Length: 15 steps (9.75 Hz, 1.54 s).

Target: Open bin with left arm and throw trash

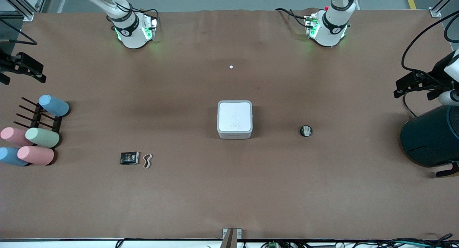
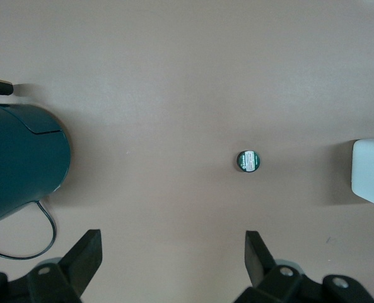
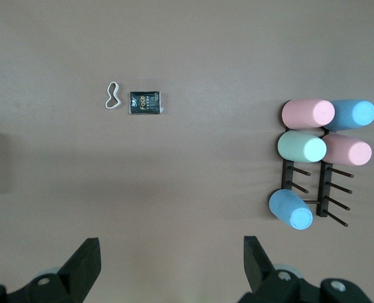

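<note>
I see the bin (image 1: 235,119), lid closed, at table centre. Disc (image 1: 306,131) lies at its 3 o'clock; packet (image 1: 129,158) and rubber band (image 1: 147,161), just beside each other, at its 8 o'clock. Left gripper (image 2: 173,259) and right gripper (image 3: 172,263) hover released, empty.

The bin (image 1: 235,119) sits mid-tabletop (image 1: 229,190); disc (image 1: 306,131) at its 3 o'clock, packet (image 1: 129,158) beside rubber band (image 1: 147,161) at 8 o'clock.
</note>
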{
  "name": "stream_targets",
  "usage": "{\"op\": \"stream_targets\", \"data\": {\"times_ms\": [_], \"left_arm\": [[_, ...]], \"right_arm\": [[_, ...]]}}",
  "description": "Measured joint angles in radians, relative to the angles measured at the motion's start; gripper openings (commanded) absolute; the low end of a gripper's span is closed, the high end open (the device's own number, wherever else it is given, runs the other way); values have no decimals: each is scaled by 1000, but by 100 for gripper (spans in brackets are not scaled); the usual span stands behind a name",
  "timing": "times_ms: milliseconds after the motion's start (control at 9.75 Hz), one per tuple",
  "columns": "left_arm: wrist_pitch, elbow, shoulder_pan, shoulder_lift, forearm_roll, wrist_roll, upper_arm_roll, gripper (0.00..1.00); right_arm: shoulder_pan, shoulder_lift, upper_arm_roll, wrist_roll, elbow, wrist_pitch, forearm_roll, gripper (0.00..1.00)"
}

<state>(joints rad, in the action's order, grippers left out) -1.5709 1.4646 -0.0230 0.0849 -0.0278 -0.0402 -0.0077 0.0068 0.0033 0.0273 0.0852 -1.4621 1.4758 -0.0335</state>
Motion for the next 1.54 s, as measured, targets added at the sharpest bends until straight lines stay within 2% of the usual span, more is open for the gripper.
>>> {"op": "stream_targets", "data": {"times_ms": [513,821,923,1231,1333,1538], "left_arm": [[2,3,-13,7,-6,0,-13,100],[-48,10,-172,105,-9,208,-58,100],[-101,11,-246,161,-9,295,-64,95],[-234,10,-397,301,-8,443,-68,17],[-262,10,-427,329,-8,485,-68,8],[-342,11,-483,387,-9,558,-69,0]], "right_arm": [[0,0,4,0,0,0,8,100],[-1,0,4,0,-2,-1,9,100],[-1,0,3,0,-3,-1,10,100],[2,0,-5,0,-6,-2,13,100],[10,0,-7,0,-14,-2,14,100],[33,7,-10,-2,-32,15,30,100]]}}
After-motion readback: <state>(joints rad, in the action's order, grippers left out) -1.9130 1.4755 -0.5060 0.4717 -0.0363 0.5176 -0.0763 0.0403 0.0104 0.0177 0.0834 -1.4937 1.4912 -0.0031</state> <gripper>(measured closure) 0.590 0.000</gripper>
